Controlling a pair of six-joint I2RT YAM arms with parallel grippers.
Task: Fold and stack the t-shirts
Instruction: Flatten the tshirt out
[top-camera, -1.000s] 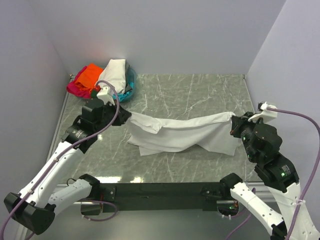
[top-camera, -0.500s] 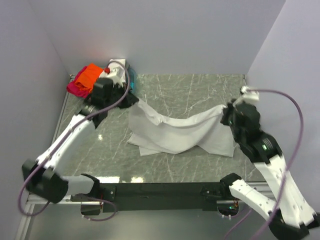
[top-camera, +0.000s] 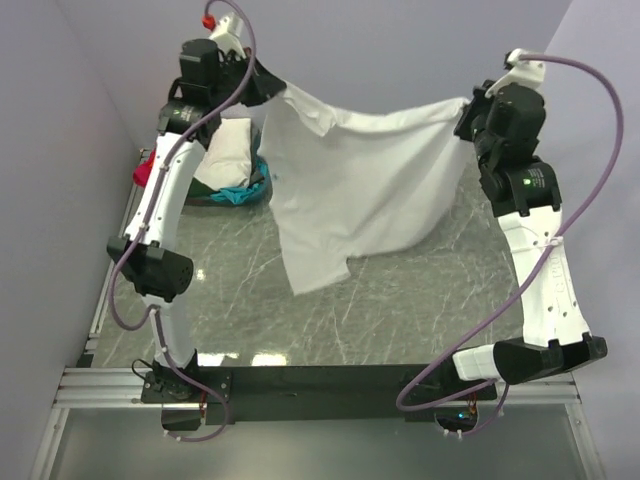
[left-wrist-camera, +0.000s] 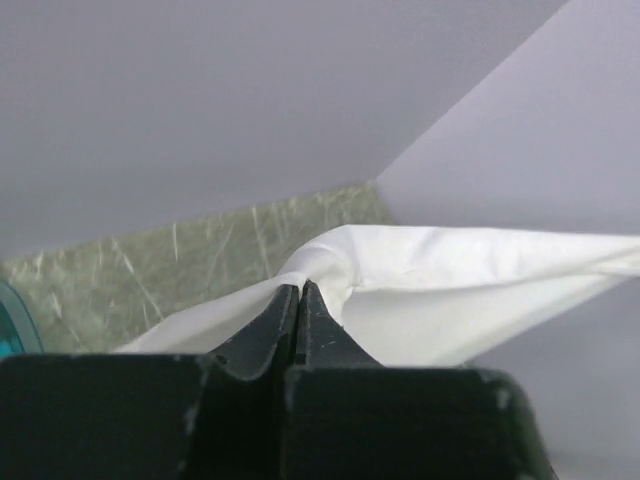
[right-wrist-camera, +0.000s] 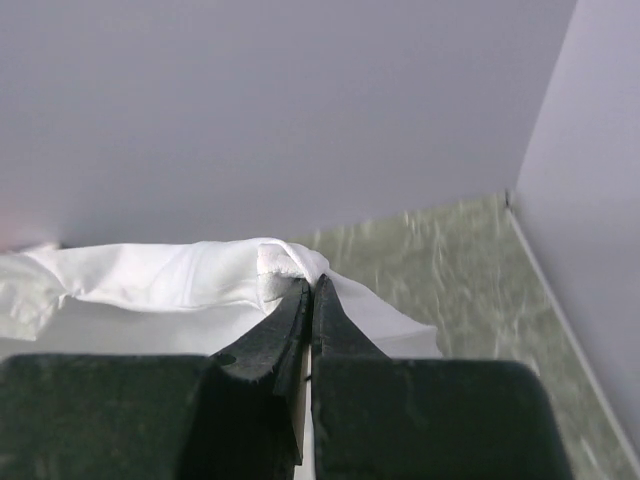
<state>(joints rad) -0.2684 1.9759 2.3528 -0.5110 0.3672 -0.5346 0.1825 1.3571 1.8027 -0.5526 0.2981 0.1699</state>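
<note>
The plain white t-shirt hangs in the air, stretched between both raised arms, its lower edge near the marble table. My left gripper is shut on its top left corner; the left wrist view shows the cloth pinched at the tips. My right gripper is shut on the top right corner; the right wrist view shows the cloth pinched at the tips. A pile of other t-shirts lies at the back left: cream-white, teal, magenta-pink.
The green marble table lies under the hanging shirt. Lilac walls close the back and both sides. The black base rail runs along the near edge.
Both arms have lifted high and moved back, raising the white t-shirt from the table until it hangs spread between them. Both grippers stay shut on its corners.
</note>
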